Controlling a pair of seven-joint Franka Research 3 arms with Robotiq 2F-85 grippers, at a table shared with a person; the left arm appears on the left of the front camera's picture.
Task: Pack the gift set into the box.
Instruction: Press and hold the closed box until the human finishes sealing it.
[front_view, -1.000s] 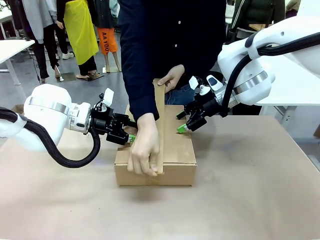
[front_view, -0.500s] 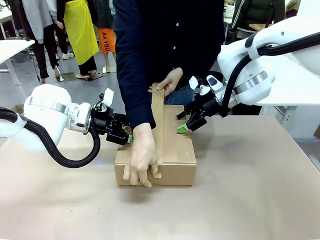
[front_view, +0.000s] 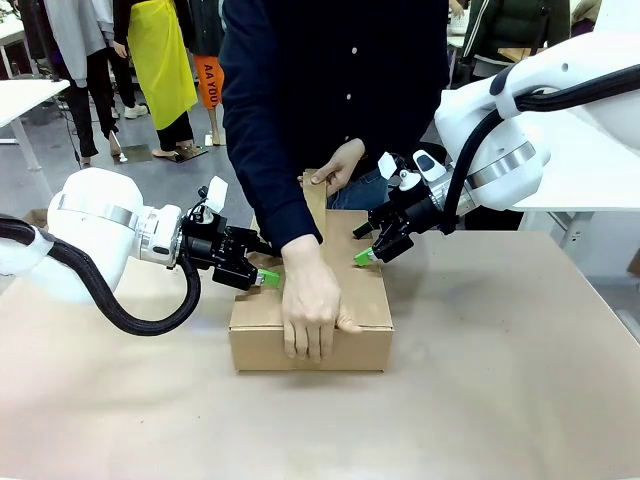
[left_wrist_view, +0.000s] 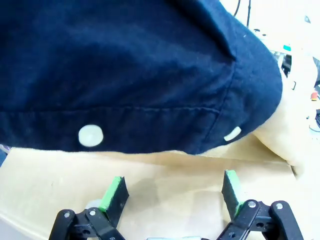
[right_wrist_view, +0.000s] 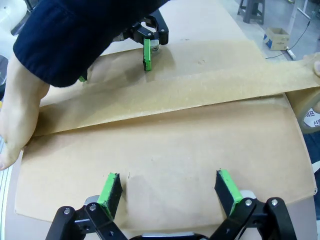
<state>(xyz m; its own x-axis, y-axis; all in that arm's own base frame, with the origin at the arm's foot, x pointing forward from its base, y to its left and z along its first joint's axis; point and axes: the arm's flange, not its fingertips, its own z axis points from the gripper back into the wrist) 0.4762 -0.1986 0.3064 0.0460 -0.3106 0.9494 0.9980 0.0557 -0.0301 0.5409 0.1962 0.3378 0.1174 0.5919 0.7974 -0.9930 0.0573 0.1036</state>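
The box (front_view: 365, 300) stands shut at mid-table, a strip of brown tape (front_view: 316, 200) running along its top seam. One hand of the person (front_view: 312, 305) is bent over the lid's near edge; the other hand (front_view: 338, 165) holds the tape up at the far end. My left gripper (front_view: 262, 275) is open at the lid's left edge, its fingers spread over cardboard under a dark sleeve (left_wrist_view: 125, 75). My right gripper (front_view: 365, 250) is open over the lid's right side (right_wrist_view: 175, 150), nothing between its fingers. The gift set is hidden.
The tape strip (right_wrist_view: 175, 92) crosses the lid between the two grippers, and a tape roll (right_wrist_view: 310, 110) sits in the person's far hand. The person's body stands close behind the box. Bare brown tabletop (front_view: 500, 380) lies in front and to the right.
The person's near hand shifted right on the box's near end and is still bent over its edge. The far hand lowered the tape strip toward the lid. Both arms stayed still.
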